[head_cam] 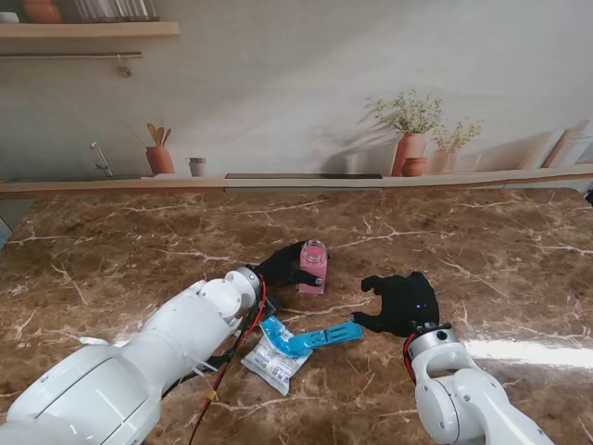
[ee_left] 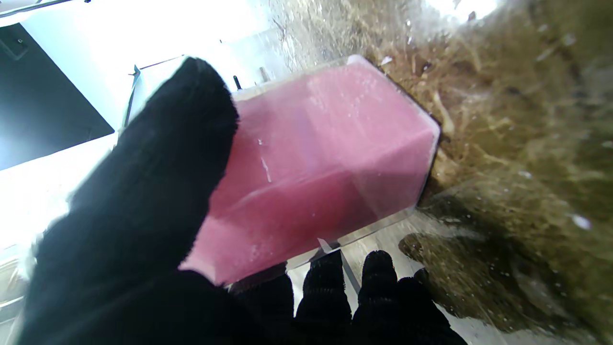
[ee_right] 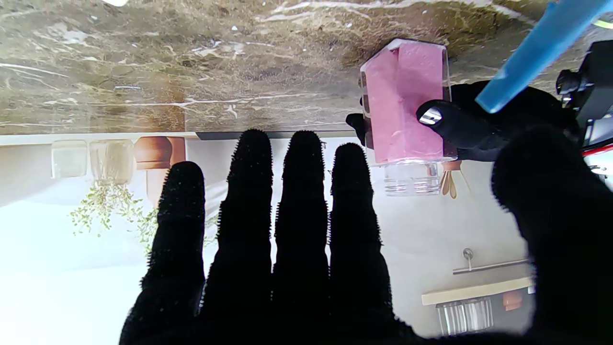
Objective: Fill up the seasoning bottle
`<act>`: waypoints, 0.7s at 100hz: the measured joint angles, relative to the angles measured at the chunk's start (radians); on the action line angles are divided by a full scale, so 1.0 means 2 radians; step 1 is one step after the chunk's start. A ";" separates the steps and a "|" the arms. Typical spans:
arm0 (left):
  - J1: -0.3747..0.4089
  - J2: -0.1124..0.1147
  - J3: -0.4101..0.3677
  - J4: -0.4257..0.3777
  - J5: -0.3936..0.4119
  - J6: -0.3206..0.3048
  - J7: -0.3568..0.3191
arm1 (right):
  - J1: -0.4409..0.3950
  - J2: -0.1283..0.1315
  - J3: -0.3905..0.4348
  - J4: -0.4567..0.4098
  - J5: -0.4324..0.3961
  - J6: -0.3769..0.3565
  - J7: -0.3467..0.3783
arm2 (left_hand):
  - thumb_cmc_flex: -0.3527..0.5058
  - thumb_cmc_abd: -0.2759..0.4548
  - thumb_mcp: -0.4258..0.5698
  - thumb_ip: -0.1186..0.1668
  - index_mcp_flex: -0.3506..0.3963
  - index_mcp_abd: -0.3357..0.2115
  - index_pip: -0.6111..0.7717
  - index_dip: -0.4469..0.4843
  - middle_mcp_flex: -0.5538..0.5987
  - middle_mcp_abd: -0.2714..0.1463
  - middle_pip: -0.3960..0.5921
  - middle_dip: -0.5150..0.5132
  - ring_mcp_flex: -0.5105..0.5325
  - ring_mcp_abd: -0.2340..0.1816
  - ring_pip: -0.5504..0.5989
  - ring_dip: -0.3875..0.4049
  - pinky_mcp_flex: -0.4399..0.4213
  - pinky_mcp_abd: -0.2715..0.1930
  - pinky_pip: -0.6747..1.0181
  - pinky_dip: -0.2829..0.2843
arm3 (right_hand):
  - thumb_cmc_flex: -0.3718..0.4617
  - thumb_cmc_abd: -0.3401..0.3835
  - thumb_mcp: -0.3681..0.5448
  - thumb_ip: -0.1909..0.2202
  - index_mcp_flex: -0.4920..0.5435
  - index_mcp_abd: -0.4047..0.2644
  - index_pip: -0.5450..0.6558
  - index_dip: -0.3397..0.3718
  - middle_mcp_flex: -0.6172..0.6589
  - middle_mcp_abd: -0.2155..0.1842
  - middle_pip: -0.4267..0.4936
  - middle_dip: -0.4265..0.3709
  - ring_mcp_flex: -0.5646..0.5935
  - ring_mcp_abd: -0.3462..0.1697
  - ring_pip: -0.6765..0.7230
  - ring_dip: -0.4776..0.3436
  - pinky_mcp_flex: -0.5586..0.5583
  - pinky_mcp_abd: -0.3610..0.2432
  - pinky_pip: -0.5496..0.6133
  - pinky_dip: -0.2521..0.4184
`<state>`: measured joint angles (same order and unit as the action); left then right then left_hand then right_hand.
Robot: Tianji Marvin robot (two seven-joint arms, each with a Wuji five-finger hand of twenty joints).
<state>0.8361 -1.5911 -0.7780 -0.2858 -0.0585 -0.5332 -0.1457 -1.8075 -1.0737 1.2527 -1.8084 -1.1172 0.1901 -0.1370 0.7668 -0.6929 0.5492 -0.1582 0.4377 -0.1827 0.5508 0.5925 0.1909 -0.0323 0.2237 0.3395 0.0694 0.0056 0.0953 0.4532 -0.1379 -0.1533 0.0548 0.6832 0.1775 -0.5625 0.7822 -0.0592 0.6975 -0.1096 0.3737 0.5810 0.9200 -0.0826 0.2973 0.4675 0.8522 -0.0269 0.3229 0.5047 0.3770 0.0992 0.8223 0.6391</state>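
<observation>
The seasoning bottle [head_cam: 313, 267] is a clear square bottle filled with pink contents, open at the top, standing upright on the marble table. My left hand [head_cam: 278, 271], in a black glove, is shut on it from its left side. In the left wrist view the thumb [ee_left: 158, 191] presses one face of the bottle [ee_left: 325, 163] and the other fingers [ee_left: 335, 297] wrap the opposite side. My right hand [head_cam: 400, 301] hovers open to the right of the bottle, fingers [ee_right: 287, 230] spread and holding nothing. The right wrist view shows the bottle [ee_right: 407, 105] ahead.
A white and blue seasoning packet [head_cam: 273, 357] lies nearer to me than the bottle, with a long blue piece [head_cam: 324, 336] reaching toward my right hand. A ledge [head_cam: 296, 181] with pots runs along the table's far edge.
</observation>
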 measured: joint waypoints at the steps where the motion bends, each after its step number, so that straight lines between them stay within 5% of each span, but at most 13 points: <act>1: 0.000 0.000 0.000 -0.001 0.000 0.000 0.001 | 0.000 0.000 0.000 0.000 0.000 0.000 0.000 | 0.005 0.000 -0.006 0.000 0.000 0.000 0.000 0.005 0.000 -0.001 0.000 0.000 0.000 0.000 0.001 0.000 0.000 0.000 0.002 0.002 | 0.000 0.000 0.000 0.000 0.000 0.000 0.000 0.000 0.000 0.000 0.000 0.000 0.000 0.000 0.000 0.000 0.000 0.000 0.000 0.000; 20: 0.014 0.010 0.013 -0.038 -0.021 0.027 0.030 | 0.001 -0.001 -0.001 0.002 0.001 0.001 -0.003 | 0.026 0.000 -0.014 -0.001 0.004 0.011 0.000 0.049 0.059 -0.023 0.019 -0.021 0.029 -0.003 0.008 0.000 0.013 0.009 0.040 0.024 | 0.000 0.006 0.000 0.000 0.000 0.000 0.000 0.000 0.000 0.000 0.000 0.000 0.000 0.001 0.000 0.000 0.000 0.000 0.000 0.000; 36: 0.044 0.046 0.021 -0.130 -0.055 0.070 0.056 | 0.001 -0.002 0.000 0.002 0.001 0.004 -0.008 | 0.026 0.002 -0.009 -0.001 -0.008 0.013 -0.008 0.124 0.140 -0.025 0.020 -0.035 0.139 0.004 0.026 -0.001 0.027 0.104 0.104 0.084 | 0.001 0.012 -0.005 0.000 0.005 0.000 0.001 0.000 0.002 0.000 0.000 0.000 0.000 0.001 0.001 0.000 0.000 0.000 0.000 0.000; 47: 0.056 0.063 0.020 -0.164 -0.052 0.077 0.075 | 0.002 -0.002 -0.004 0.005 0.003 0.012 -0.018 | 0.026 0.002 -0.004 -0.002 -0.012 0.013 -0.008 0.148 0.244 -0.009 0.042 -0.035 0.206 0.024 0.067 0.007 0.031 0.118 0.189 0.127 | 0.001 0.013 -0.005 0.000 0.005 0.000 0.001 0.000 0.007 0.000 0.000 0.000 0.000 0.003 0.005 0.000 0.000 0.000 0.000 0.000; 70: 0.074 0.084 0.009 -0.208 -0.028 0.080 0.117 | 0.003 -0.006 -0.006 0.010 0.007 0.031 -0.035 | 0.015 -0.001 -0.005 -0.011 -0.013 0.033 0.030 0.171 0.323 0.034 -0.017 0.167 0.274 0.060 0.155 0.102 0.034 0.120 0.318 0.114 | 0.015 0.032 -0.020 0.000 0.006 0.000 0.003 0.000 0.012 0.001 0.003 0.005 0.001 0.004 0.006 0.000 0.000 0.001 0.000 0.000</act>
<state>0.9849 -1.4225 -0.7597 -0.7019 -0.1141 -0.3735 0.0883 -1.8017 -1.0863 1.2404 -1.7890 -1.1033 0.2514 -0.2079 0.7971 -0.6958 0.5385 -0.1807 0.4111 -0.1163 0.6104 0.9353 0.8363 0.0348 0.1896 0.6745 0.6175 0.1251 0.4043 0.6573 -0.0698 0.0865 0.6907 0.9115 0.2083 -0.4995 0.7425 -0.0590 0.7096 -0.1096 0.3802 0.5810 0.9445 -0.0810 0.3039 0.4770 0.8540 -0.0185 0.3357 0.5047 0.3770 0.1013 0.8225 0.6391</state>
